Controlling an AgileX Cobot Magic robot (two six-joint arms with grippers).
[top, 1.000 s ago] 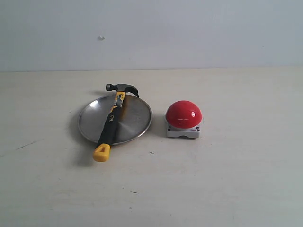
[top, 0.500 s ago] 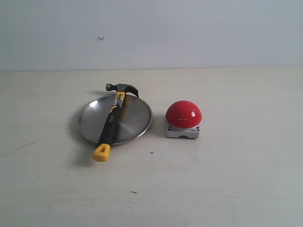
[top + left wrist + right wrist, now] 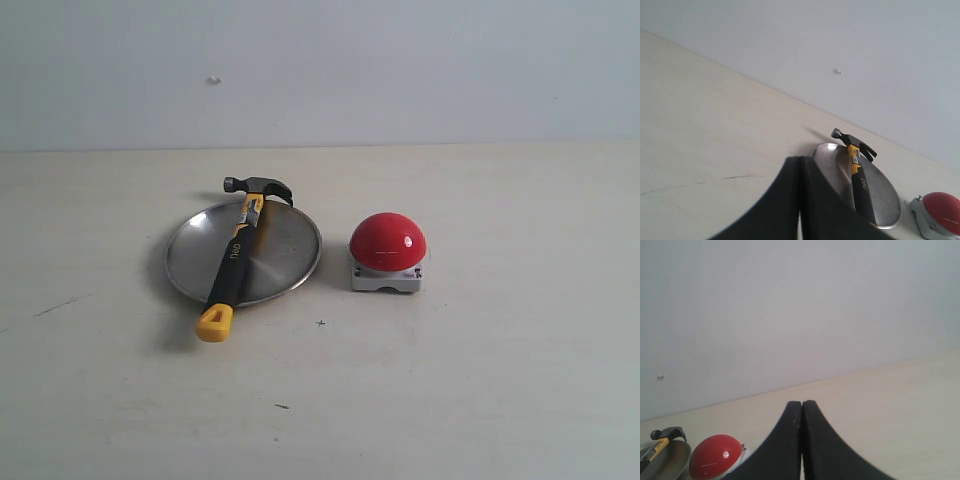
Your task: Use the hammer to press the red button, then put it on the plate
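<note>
The hammer (image 3: 236, 256) lies across the silver plate (image 3: 285, 250), dark head past the far rim, yellow end over the near rim on the table. Right of the plate stands the red button (image 3: 387, 242) on its grey base. Neither arm shows in the exterior view. In the left wrist view my left gripper (image 3: 800, 161) is shut and empty, well back from the hammer (image 3: 858, 170) and the plate (image 3: 885, 190), with the button (image 3: 941, 220) beyond. My right gripper (image 3: 802, 404) is shut too, holding nothing, off to the side of the button (image 3: 715, 457); the hammer's head (image 3: 666, 433) shows past it.
A pale tabletop (image 3: 480, 380) runs back to a plain white wall (image 3: 400, 70). A few small dark marks dot the table (image 3: 320, 323) in front of the plate.
</note>
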